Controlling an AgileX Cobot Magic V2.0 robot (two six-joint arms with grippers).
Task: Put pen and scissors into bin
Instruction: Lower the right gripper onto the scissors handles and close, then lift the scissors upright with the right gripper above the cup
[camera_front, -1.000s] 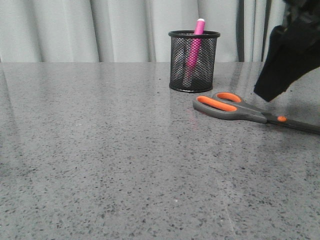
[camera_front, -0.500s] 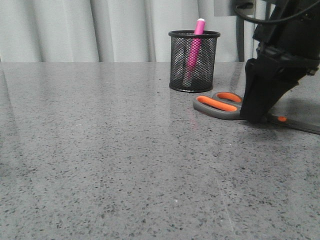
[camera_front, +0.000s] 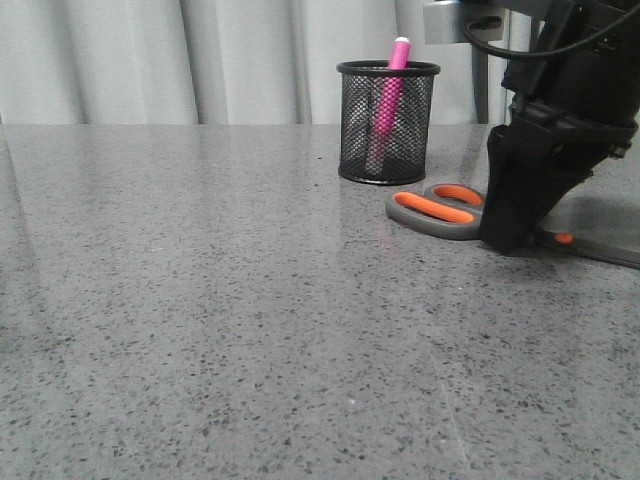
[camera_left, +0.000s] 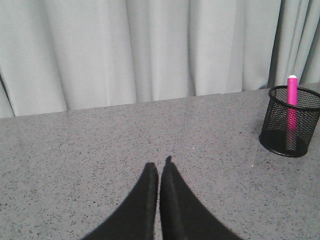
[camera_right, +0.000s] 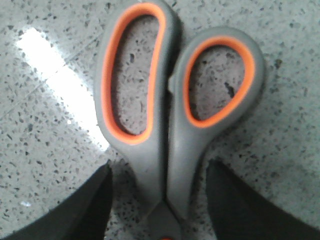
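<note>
Scissors (camera_right: 167, 125) lie flat on the grey speckled table (camera_front: 200, 300), their neck between the spread fingers (camera_right: 75, 205) of the right gripper (camera_right: 160, 210), one finger on each side, handles pointing away from the fingertips. Left gripper (camera_left: 159, 170) has its fingers pressed together, empty. Pen (camera_front: 388, 95) stands inside the bin (camera_front: 387, 125), beyond the scissors.

Scissors (camera_front: 440, 208) blades behind right pincer (camera_front: 505, 240)

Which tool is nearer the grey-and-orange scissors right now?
Right. The right tool is open, fingers straddling the grey-and-orange scissors just below the handles. The left tool is shut over bare table, scissors out of its view.
</note>
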